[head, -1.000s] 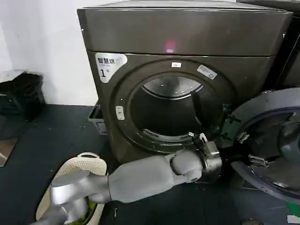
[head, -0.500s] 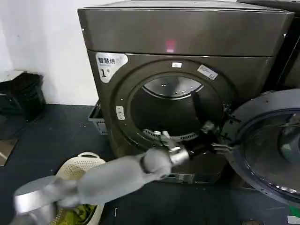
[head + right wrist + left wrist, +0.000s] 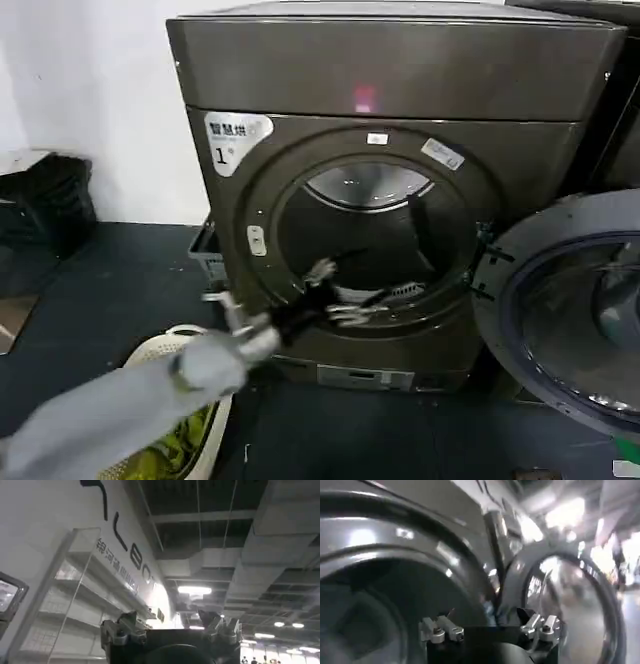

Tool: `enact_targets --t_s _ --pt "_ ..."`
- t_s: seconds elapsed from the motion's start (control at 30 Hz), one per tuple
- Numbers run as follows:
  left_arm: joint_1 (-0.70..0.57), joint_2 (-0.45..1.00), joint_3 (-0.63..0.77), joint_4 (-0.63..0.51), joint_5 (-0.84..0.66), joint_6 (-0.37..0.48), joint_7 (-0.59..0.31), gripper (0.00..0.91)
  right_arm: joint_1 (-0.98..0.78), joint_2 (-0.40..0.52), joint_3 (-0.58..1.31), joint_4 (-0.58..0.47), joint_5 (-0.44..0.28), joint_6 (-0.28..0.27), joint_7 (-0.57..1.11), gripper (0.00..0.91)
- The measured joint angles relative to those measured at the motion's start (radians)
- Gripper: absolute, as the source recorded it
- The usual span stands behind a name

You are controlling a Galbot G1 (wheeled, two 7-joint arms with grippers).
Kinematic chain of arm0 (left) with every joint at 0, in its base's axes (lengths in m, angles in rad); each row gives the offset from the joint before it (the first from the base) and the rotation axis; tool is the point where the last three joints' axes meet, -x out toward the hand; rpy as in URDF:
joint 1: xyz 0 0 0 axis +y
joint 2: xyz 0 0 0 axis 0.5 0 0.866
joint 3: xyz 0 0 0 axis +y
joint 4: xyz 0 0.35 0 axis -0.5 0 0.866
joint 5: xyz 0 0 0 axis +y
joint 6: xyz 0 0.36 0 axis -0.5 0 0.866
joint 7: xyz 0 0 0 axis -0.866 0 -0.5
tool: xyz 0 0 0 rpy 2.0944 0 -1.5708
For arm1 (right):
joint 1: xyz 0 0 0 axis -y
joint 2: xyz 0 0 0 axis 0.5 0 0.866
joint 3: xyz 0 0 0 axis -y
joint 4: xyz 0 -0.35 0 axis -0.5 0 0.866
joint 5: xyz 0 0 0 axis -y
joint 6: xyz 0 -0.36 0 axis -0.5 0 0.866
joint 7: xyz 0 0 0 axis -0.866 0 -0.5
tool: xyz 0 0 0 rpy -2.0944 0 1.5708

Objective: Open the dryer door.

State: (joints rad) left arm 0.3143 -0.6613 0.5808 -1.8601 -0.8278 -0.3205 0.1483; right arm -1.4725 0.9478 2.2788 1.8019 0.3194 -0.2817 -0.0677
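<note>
Dryer door point(image 3: 570, 310) swung wide to the right of the dryer point(image 3: 400, 120), grey inner side and dark glass facing out, drum opening fully exposed. Hangs further open than a second ago, when the left arm reached across to its lower edge near the hinge. Left gripper point(image 3: 335, 295) now pulled back toward the robot's left, in front of the lower rim of the opening, well apart from the door, nothing held. Fingers spread, released. Arm blurred with motion, so probably mid-retreat. Judgement: task essentially done, door open; only parking the arm left.

Head view gives the layout: white "1" label point(image 3: 235, 135) top left of the front panel, pink light point(image 3: 363, 98) above the opening, pale basket point(image 3: 165, 385) on the dark floor point(image 3: 120, 270) beside the machine, partly behind the arm.

Left wrist view adds what the head view lacks: both fingertips point(image 3: 442, 630) close up, spread with empty space between, dark drum on one side, and the door's point(image 3: 560, 595) shiny ring and reflective glass beyond the opening.

Right wrist view: right gripper point(image 3: 172, 630) aimed at the ceiling point(image 3: 225, 530) and a wall with lettering, away from the machine, parked. Fingers apart, empty.
</note>
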Motion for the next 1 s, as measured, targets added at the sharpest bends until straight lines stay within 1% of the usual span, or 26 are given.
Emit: enact_targets --t_s 0.07,0.17,0.3,0.37,0.43,0.5,0.7,0.93,1.0 --pt "0.024 0.064 -0.016 -0.018 0.002 0.01 0.025 0.907 0.0 0.004 0.002 0.003 -0.01 0.001 0.0 0.907" --pt "0.062 0.168 -0.019 -0.033 0.051 0.042 0.041 0.907 0.002 0.008 0.005 0.007 -0.014 0.003 -0.001 0.907" --pt "0.061 0.299 0.001 -0.032 0.055 0.076 0.085 0.907 0.002 0.01 -0.003 0.007 -0.011 0.002 -0.001 0.907" --pt "0.062 0.355 0.009 -0.03 0.087 0.088 0.125 0.907 0.003 0.01 -0.006 0.006 -0.008 0.001 -0.001 0.907" --pt "0.073 0.419 0.011 -0.016 0.153 0.09 0.17 0.907 0.005 0.01 -0.009 0.008 -0.006 0.001 -0.002 0.907" --pt "0.098 0.487 -0.002 0.006 0.226 0.114 0.229 0.907 0.007 0.01 -0.012 0.01 -0.002 0.001 -0.003 0.907" --pt "0.188 0.627 -0.046 0.089 0.392 0.093 0.327 0.907 0.005 0.009 -0.016 0.003 0.001 0.002 -0.007 0.907" --pt "0.243 0.712 -0.082 0.159 0.528 0.073 0.392 0.907 0.0 0.017 -0.014 0.002 0.003 0.0 -0.009 0.907" --pt "0.243 0.726 -0.091 0.178 0.565 0.05 0.407 0.907 0.0 0.021 -0.015 0.006 0.003 -0.001 -0.009 0.907"
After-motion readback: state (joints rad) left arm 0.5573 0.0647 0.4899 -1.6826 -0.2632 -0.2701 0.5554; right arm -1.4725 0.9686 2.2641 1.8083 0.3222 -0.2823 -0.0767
